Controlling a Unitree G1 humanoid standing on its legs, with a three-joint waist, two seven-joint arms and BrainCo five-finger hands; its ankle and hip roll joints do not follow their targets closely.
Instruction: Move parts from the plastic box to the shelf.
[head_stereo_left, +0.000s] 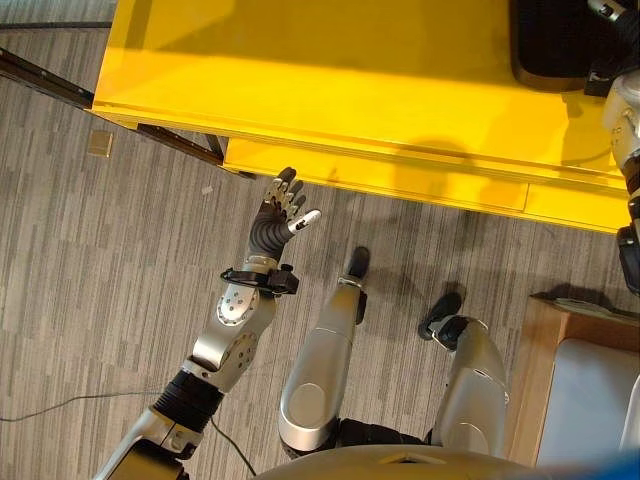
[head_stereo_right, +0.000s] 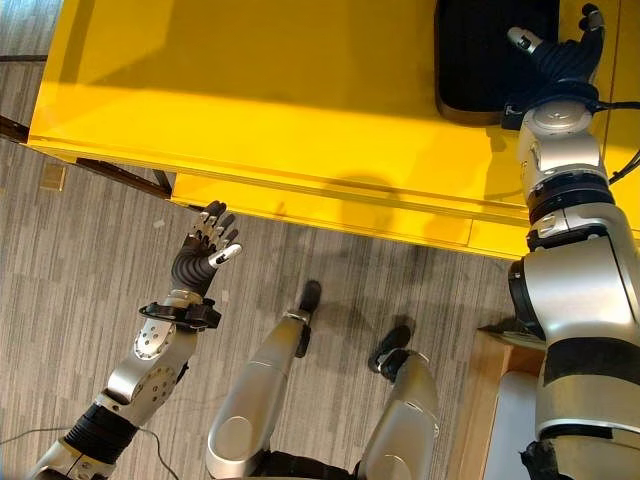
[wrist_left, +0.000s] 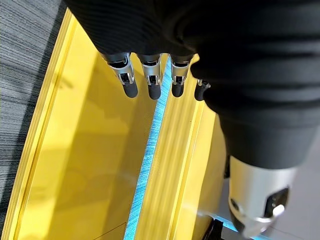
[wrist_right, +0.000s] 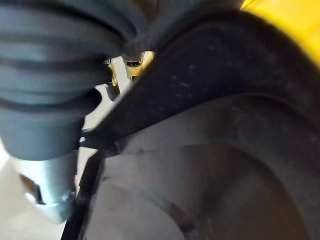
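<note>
Nearest the robot, over the grey wood-grain floor (head_stereo_left: 90, 260), the left hand (head_stereo_left: 280, 208) is raised just short of the front edge of the yellow shelf (head_stereo_left: 330, 100), its fingers straight and spread, holding nothing. Its own wrist view shows the dark fingertips (wrist_left: 131, 90) in a row above the yellow surface, apart from it, with no part between them and the thumb.

Low at the robot's right, a wooden-rimmed stand with a pale grey surface (head_stereo_left: 590, 400) sits beside the shelf's near right corner; whether this is the plastic box cannot be told from the little of it in view.

Farther off, toward the far right corner of the shelf, the right hand (head_stereo_right: 560, 45) reaches onto a black part (head_stereo_right: 480, 55), a dark, rounded-cornered piece lying flat on the yellow top. The right wrist view looks along a curved black rim (wrist_right: 210, 75) from very close, and the fingers are mostly hidden behind it, but they are spread open, not clamped on the part.

As a judgement, the task stands at the delivery end: one black part appears to be already on the shelf, with the right hand open and not gripping it. How many parts are left to fetch is not shown.
</note>
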